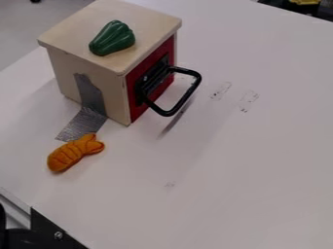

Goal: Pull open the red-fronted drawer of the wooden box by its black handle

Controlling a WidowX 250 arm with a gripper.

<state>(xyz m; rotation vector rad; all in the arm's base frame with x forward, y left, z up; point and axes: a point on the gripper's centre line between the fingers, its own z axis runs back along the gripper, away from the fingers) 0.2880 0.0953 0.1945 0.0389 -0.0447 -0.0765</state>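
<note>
A small wooden cabinet (pixel 62 80) stands upright on the white table (pixel 228 180) at the upper left. Its red front (pixel 132 81) faces right, and a black loop handle (pixel 170 113) sticks out from it. On the cabinet's top lies a green pepper-like toy (pixel 112 38). An orange plush toy (pixel 68 154) with a forked tail rests on the table, just below the cabinet's left side, its tail end by the grey tape.
Grey tape (pixel 81 124) runs from the cabinet's side onto the table. Dark scuff marks (pixel 248 100) lie right of the handle. A black bracket (pixel 57 234) sits at the table's lower left edge, and dark objects (pixel 305 10) stand beyond the upper right edge.
</note>
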